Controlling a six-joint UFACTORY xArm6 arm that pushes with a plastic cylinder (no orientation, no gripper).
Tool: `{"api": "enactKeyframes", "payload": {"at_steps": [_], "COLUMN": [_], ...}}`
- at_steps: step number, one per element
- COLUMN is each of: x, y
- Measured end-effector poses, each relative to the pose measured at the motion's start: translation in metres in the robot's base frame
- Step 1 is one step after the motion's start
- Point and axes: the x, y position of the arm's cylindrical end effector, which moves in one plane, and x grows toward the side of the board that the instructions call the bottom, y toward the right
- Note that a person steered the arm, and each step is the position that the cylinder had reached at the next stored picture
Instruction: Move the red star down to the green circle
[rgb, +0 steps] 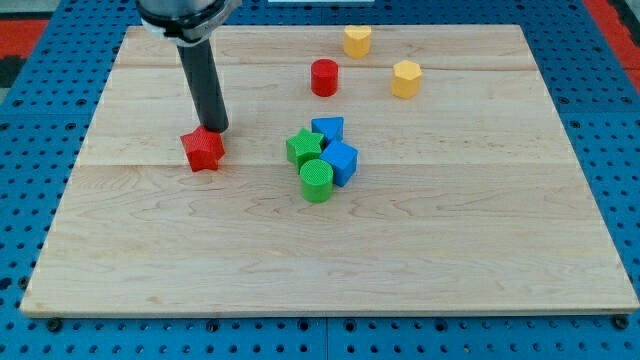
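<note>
The red star (203, 150) lies on the wooden board (330, 260) at the view's left of centre. My tip (216, 130) stands right at the star's upper right edge, touching or nearly touching it. The green circle (316, 181) sits well to the star's right and slightly lower, at the bottom of a tight cluster of blocks.
The cluster also holds a green star (304, 146), a blue triangle-like block (329, 129) and a blue cube (341, 161). A red cylinder (324, 77) and two yellow blocks (357, 41) (406, 78) lie near the view's top. Blue pegboard surrounds the board.
</note>
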Motion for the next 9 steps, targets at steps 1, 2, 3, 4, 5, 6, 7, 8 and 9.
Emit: {"api": "enactKeyframes", "payload": {"at_steps": [1, 2, 3, 4, 5, 6, 7, 8, 9], "x": [-0.002, 0.068, 0.092, 0.086, 0.091, 0.121, 0.134, 0.133, 0.097], "y": [-0.036, 0.021, 0.054, 0.044, 0.057, 0.096, 0.118, 0.139, 0.222]}}
